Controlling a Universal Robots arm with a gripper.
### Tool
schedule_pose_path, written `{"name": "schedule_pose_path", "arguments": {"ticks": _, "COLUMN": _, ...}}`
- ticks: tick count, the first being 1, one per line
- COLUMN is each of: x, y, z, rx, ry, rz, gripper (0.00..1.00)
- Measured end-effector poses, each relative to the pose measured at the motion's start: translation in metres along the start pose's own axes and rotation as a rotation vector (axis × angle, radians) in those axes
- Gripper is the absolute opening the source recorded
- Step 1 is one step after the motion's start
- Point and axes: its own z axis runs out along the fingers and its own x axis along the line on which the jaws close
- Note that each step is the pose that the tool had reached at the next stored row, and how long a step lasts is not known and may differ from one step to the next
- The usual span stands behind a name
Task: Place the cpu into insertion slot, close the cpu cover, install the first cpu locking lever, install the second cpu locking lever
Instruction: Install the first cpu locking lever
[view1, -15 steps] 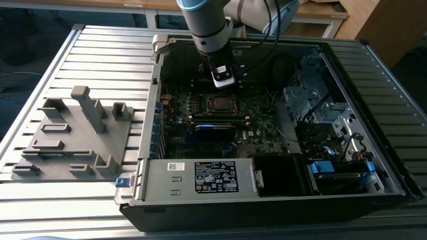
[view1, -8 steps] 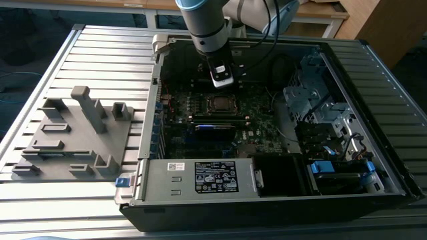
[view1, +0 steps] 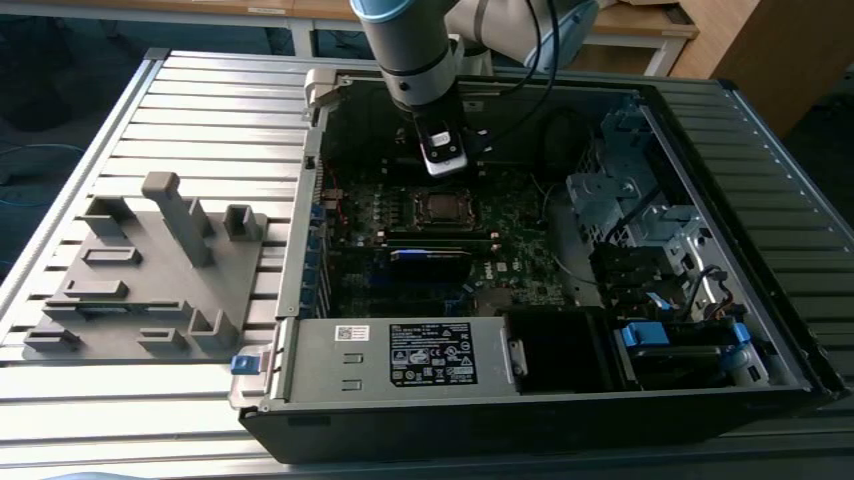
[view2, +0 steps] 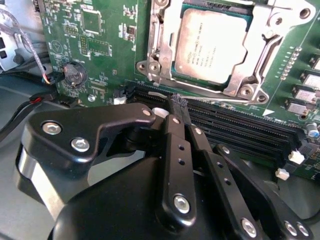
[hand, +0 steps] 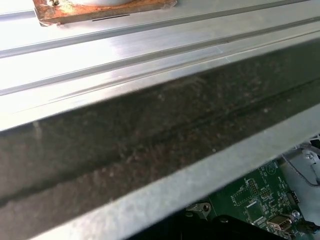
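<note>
Fingers pinched together on nothing, the gripper (view1: 445, 165) hangs inside the open computer case (view1: 534, 428). In the exterior view, the cpu (view1: 438, 207) sits socketed nearby at its six o'clock, with the cpu cover (view2: 257, 57) lying flat around it.

A slatted aluminium table (view1: 200, 110) carries an open computer case (view1: 441, 428) and a grey fixture block (view1: 147, 285).

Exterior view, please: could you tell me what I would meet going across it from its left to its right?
grey fixture → cpu → drive cage
</note>
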Motion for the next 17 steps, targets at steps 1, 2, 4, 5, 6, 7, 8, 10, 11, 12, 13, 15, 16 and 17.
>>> {"name": "schedule_pose_path", "arguments": {"ticks": 1, "x": 0.0001, "y": 0.0001, "z": 0.0002, "rx": 0.0001, "ry": -0.0001, "rz": 0.0, "gripper": 0.11}}
{"name": "schedule_pose_path", "arguments": {"ticks": 2, "x": 0.0005, "y": 0.0003, "z": 0.0004, "rx": 0.0002, "ry": -0.0002, "rz": 0.0, "gripper": 0.11}}
{"name": "schedule_pose_path", "arguments": {"ticks": 4, "x": 0.0013, "y": 0.0011, "z": 0.0007, "rx": 0.0004, "ry": -0.0001, "rz": 0.0, "gripper": 0.11}}
{"name": "schedule_pose_path", "arguments": {"ticks": 5, "x": 0.0018, "y": 0.0017, "z": 0.0009, "rx": 0.0004, "ry": -0.0002, "rz": 0.001, "gripper": 0.11}}
{"name": "schedule_pose_path", "arguments": {"ticks": 6, "x": 0.0022, "y": 0.0021, "z": 0.001, "rx": 0.0003, "ry": -0.0003, "rz": 0.001, "gripper": 0.11}}
{"name": "schedule_pose_path", "arguments": {"ticks": 7, "x": 0.0023, "y": 0.0023, "z": 0.0011, "rx": 0.0001, "ry": -0.0002, "rz": 0.001, "gripper": 0.11}}
{"name": "schedule_pose_path", "arguments": {"ticks": 8, "x": 0.0023, "y": 0.0023, "z": 0.0011, "rx": 0.0002, "ry": -0.0003, "rz": 0.001, "gripper": 0.11}}
{"name": "schedule_pose_path", "arguments": {"ticks": 10, "x": 0.0023, "y": 0.0023, "z": 0.0013, "rx": 0.0012, "ry": -0.0007, "rz": 0.0, "gripper": 0.11}}
{"name": "schedule_pose_path", "arguments": {"ticks": 11, "x": 0.0022, "y": 0.0022, "z": 0.0014, "rx": 0.0018, "ry": -0.0008, "rz": 0.0, "gripper": 0.11}}
{"name": "schedule_pose_path", "arguments": {"ticks": 12, "x": 0.0019, "y": 0.0021, "z": 0.0014, "rx": 0.0021, "ry": -0.0009, "rz": 0.0, "gripper": 0.11}}
{"name": "schedule_pose_path", "arguments": {"ticks": 13, "x": 0.0015, "y": 0.002, "z": 0.0017, "rx": 0.0021, "ry": -0.0011, "rz": 0.0, "gripper": 0.11}}
{"name": "schedule_pose_path", "arguments": {"ticks": 15, "x": 0.0007, "y": 0.0017, "z": 0.0019, "rx": 0.0026, "ry": -0.0013, "rz": 0.0, "gripper": 0.11}}
{"name": "schedule_pose_path", "arguments": {"ticks": 16, "x": 0.0005, "y": 0.0016, "z": 0.002, "rx": 0.003, "ry": -0.0014, "rz": 0.0, "gripper": 0.11}}
{"name": "schedule_pose_path", "arguments": {"ticks": 17, "x": 0.0005, "y": 0.0016, "z": 0.0021, "rx": 0.0035, "ry": -0.0015, "rz": 0.0, "gripper": 0.11}}
